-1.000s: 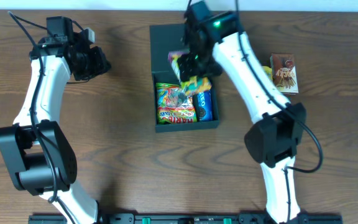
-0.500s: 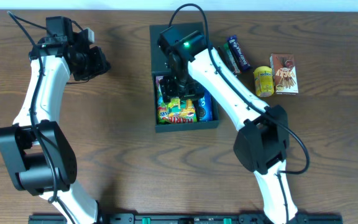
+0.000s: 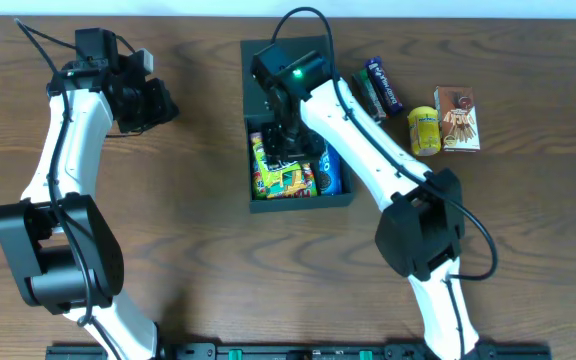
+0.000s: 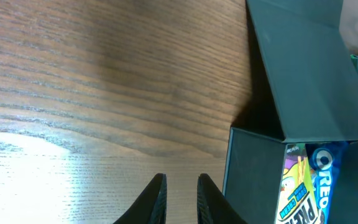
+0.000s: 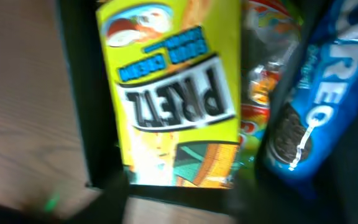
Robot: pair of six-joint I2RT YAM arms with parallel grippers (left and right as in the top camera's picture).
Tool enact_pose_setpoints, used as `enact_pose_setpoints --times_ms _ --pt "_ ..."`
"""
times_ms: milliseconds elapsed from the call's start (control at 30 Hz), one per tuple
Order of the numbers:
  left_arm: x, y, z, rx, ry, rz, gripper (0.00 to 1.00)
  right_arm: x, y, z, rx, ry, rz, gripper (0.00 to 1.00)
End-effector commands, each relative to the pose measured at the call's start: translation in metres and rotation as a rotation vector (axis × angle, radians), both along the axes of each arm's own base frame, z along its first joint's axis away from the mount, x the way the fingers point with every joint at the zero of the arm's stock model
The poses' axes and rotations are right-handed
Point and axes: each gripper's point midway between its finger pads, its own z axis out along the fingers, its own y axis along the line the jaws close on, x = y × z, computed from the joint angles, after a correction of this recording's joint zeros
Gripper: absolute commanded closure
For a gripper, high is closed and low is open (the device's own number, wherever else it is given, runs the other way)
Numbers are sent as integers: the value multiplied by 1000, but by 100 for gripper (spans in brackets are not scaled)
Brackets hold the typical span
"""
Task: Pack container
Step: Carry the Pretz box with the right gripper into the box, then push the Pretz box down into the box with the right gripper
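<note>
**Inspector:** What had altered over the last second?

**Assistant:** The right gripper (image 3: 290,140) had hung above the container (image 3: 298,203) a second before, carrying a yellow Pretz packet (image 5: 169,93). It had since come down into the box. The packet lay flat along the left wall, beside a red-and-clear sweet bag (image 5: 261,93) and a blue Oreo packet (image 5: 316,118).

**Inspector:** Had the packet been released?

**Assistant:** I could not tell. The right wrist view was blurred and did not show whether the fingers were parted or pinching the packet's edge.

**Inspector:** Position of the container?

**Assistant:** It sat on the table (image 3: 188,250) between the two arms, toward the far edge, with its flap lid folded back and open. It had not shifted.

**Inspector:** And the other arm?

**Assistant:** The left gripper (image 4: 179,202) hovered over bare wood, well apart from the box on its right. Its fingers were drawn nearly together on nothing, as before.

**Inspector:** What did that mean for the task?

**Assistant:** In my judgement, one more item had been placed. A yellow can (image 3: 424,131), a brown carton (image 3: 458,118) and a dark blue packet (image 3: 383,85) remained outside to the right. Packing was therefore unfinished and the lid not yet closed.
</note>
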Motion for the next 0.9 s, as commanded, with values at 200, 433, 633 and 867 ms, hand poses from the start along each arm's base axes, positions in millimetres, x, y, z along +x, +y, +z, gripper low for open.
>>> enact_pose_setpoints --times_ms 200,433,633,867 --pt "-14 -17 0 0 25 -48 94 21 -41 2 -54 -40 -4 98" --pt "-37 -82 -29 -69 82 -176 94 14 -45 -26 -74 -7 27 99" --pt "-46 -108 -38 -80 103 -203 94 6 -41 -40 -41 27 67 98" --pt "-54 -119 -44 -92 128 -210 94 -1 -28 -45 45 55 116 98"
